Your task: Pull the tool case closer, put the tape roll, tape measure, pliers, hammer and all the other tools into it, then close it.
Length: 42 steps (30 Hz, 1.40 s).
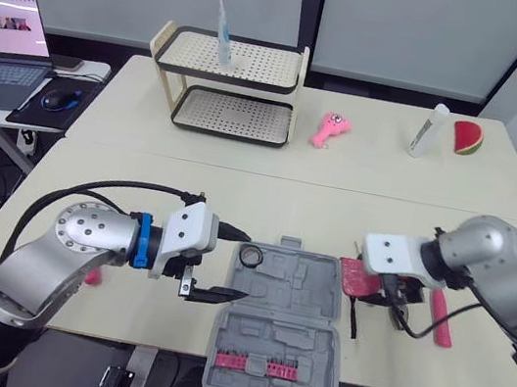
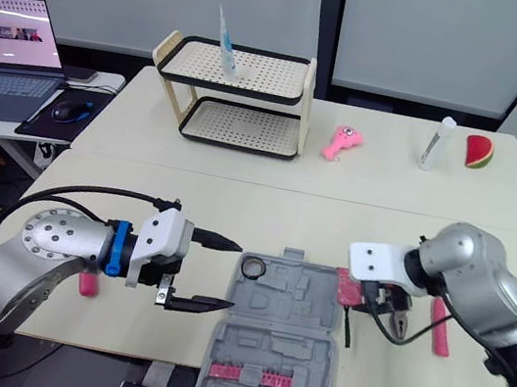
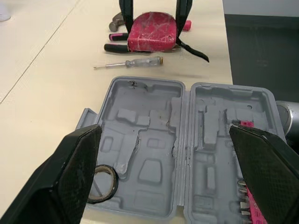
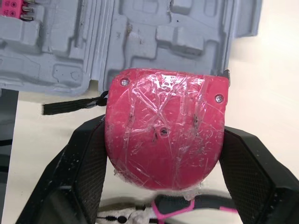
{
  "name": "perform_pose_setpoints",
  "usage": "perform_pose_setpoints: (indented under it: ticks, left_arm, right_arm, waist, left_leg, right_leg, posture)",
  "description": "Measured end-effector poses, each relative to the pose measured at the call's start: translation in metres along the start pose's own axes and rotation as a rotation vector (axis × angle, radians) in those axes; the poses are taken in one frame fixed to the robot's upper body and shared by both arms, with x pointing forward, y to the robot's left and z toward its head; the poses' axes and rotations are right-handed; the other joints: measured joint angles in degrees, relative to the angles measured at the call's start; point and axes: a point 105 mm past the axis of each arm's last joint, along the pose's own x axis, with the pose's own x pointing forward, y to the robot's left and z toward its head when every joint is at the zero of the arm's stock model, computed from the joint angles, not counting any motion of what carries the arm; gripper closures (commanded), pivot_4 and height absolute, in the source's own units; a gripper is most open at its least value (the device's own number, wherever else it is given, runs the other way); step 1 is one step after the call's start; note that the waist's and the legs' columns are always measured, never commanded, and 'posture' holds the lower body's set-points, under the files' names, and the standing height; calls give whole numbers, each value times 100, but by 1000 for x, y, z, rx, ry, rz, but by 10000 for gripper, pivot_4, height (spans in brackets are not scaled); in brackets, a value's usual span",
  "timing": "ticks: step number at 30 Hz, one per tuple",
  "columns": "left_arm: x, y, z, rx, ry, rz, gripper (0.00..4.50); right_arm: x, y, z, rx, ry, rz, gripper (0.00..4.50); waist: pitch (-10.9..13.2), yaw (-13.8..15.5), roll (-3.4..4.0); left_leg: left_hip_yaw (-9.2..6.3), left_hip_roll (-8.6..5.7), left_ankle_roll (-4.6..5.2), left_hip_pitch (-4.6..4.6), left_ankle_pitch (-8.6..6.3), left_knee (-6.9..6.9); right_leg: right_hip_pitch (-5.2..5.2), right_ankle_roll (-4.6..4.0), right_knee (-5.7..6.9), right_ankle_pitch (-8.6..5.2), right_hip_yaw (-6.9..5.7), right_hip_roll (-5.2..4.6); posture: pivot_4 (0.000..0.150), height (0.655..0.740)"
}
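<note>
Grey moulded plastic tool case (image 1: 282, 317) lies fully open at the lower centre of the frame, on a pale beige worktop (image 1: 355, 210). A black tape roll (image 1: 249, 255) sits in the upper left corner of the case's far half. A pink strip of screwdriver bits (image 1: 255, 364) fills a slot in the near half.

At lower left, the left end effector (image 2: 234, 275) has its two black fingers spread wide, with the tips near the case's left edge, and it holds nothing.

Just right of the case, the right end effector (image 4: 164, 140) pinches a rounded pink tape measure (image 3: 153, 31) wrapped in clear film. Its black wrist strap trails on the worktop beside the case's right edge.

Close by, towards the right edge of the frame, lie black and pink pliers (image 2: 403, 322) and a pink-handled hammer (image 1: 441, 319). A slim screwdriver (image 3: 128, 63) with a clear handle lies on the worktop between the tape measure and the case.
</note>
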Motion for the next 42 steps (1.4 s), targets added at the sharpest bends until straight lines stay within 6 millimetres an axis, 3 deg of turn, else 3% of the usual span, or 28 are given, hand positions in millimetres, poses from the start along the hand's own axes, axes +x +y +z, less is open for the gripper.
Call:
perform_pose_setpoints:
  ticks: [5, 16, 31, 35, 42]
  left_arm:
    - [1, 0, -6, 15, 41, 5, 0]
    - [1, 2, -9, 16, 64, 34, 0]
    - [2, 1, -10, 4, 70, 36, 0]
    - [3, -2, -9, 10, 67, 28, 0]
    - [3, -4, -9, 10, 66, 25, 0]
  right_arm:
    - [29, -12, 13, -17, 9, 60, 13451]
    - [55, -35, 9, 4, 61, 58, 13451]
    - [64, -38, 7, -20, 92, 50, 13451]
    - [64, -38, 7, -20, 92, 55, 203]
    - [55, -40, 13, 16, 42, 47, 203]
  waist:
    - [0, -21, 0]
    - [0, -26, 0]
    - [0, -24, 0]
    - [0, -25, 0]
    - [0, -24, 0]
  left_leg:
    - [6, 0, -22, -16, 12, 1]
    - [8, 1, -25, -29, 14, 4]
    - [16, 0, -27, -33, 16, 6]
    - [18, 0, -28, -32, 16, 6]
    - [17, 0, -28, -33, 16, 7]
  right_leg:
    - [-26, 0, 8, 0, 3, 1]
    - [-47, 0, 14, 0, 4, 1]
    - [-67, -1, 41, 0, 11, 0]
    - [-69, -1, 45, 0, 13, 0]
    - [-70, -1, 46, 0, 13, 0]
  posture:
    - [1500, 7290]
    - [1500, 7290]
    - [1500, 7290]
    - [1500, 7290]
    - [1500, 7290]
